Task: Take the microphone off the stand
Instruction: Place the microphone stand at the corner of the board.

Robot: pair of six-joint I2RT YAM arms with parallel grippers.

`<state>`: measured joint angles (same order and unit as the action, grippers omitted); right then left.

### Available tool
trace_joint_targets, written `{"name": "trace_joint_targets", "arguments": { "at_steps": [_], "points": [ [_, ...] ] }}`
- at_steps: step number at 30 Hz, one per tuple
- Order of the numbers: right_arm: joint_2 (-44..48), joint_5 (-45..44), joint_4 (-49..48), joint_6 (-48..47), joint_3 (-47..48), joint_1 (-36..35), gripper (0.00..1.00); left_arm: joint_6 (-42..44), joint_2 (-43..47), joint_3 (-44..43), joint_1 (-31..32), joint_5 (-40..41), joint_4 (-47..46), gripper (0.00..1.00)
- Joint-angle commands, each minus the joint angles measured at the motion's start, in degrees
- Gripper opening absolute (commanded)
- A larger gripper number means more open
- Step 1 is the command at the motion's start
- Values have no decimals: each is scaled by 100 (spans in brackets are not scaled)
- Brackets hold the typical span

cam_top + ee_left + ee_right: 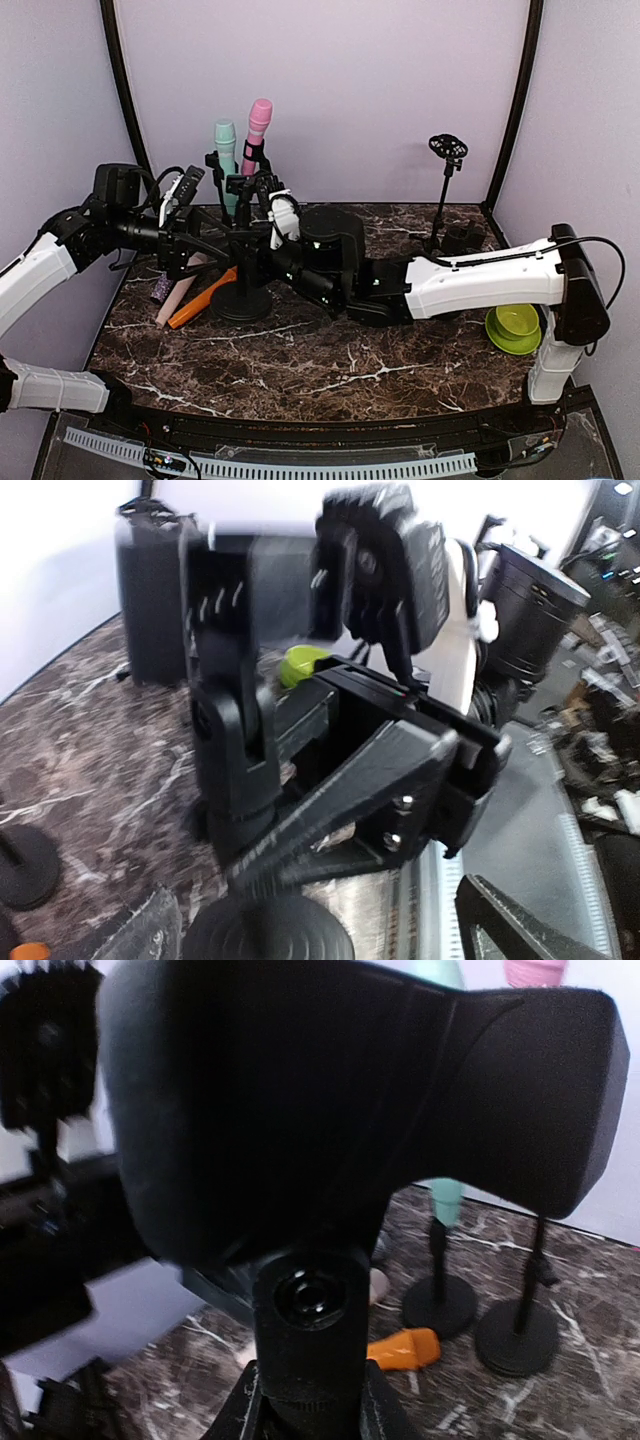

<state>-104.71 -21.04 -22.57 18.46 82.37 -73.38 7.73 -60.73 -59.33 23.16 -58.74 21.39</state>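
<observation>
Two microphones stand upright in clips at the upper left of the overhead view, a mint-green plastic microphone point(225, 150) and a pink plastic microphone point(258, 125). Three more lie flat on the dark marble table point(330, 370) at left of centre: an orange microphone point(205, 300), a purple glittery one and a pale peach microphone point(178, 295), which is just below the left gripper point(183, 187).

The right gripper point(312, 1415) is closed around the neck of the black round-based microphone stand point(240, 295). Its fingers flank the stem just under the broad black clip point(300, 1110), and no coloured microphone shows in that clip. The left gripper's jaws are spread wide with nothing between them.

My reading is that the peach microphone is the one taken off and the lift-out step is done. The next move calls for the right gripper to carry the stand to the right and set it down there.

The left arm reaches in from the left edge with its forearm roughly level and its gripper raised beside the clip. The right arm stretches low across the table from the right edge, its wrist bent upward to the stand.
</observation>
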Motion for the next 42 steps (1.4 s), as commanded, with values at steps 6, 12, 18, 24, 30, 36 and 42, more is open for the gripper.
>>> {"name": "trace_joint_targets", "arguments": {
  "at_steps": [6, 12, 18, 24, 30, 36, 42],
  "points": [
    [275, -2577, -396, -987, -851, 909, 0, 906, -43, -437, -284, 1453, 1385, 99],
    [-391, -2876, -599, -1048, -766, 1878, 0, 1119, -20, -535, -594, 1321, 1775, 99],
    [-1335, -3255, -873, -1238, -82, 2589, 0, 1273, 17, -594, -768, 1303, 2095, 99],
    [-2052, -3255, -935, -1238, 669, 3060, 0, 1364, 0, -665, -867, 1343, 2208, 99],
    [-2476, -3082, -917, -1467, 982, 3396, 0, 1294, -134, -751, -916, 1523, 2197, 99],
    [-2576, -3029, -904, -1442, 876, 3445, 5, 1368, -149, -804, -937, 1806, 2234, 99],
    [-2109, -2736, -762, -1118, 182, 3365, 64, 1422, -194, -890, -1001, 2050, 2385, 99]
  ]
}}
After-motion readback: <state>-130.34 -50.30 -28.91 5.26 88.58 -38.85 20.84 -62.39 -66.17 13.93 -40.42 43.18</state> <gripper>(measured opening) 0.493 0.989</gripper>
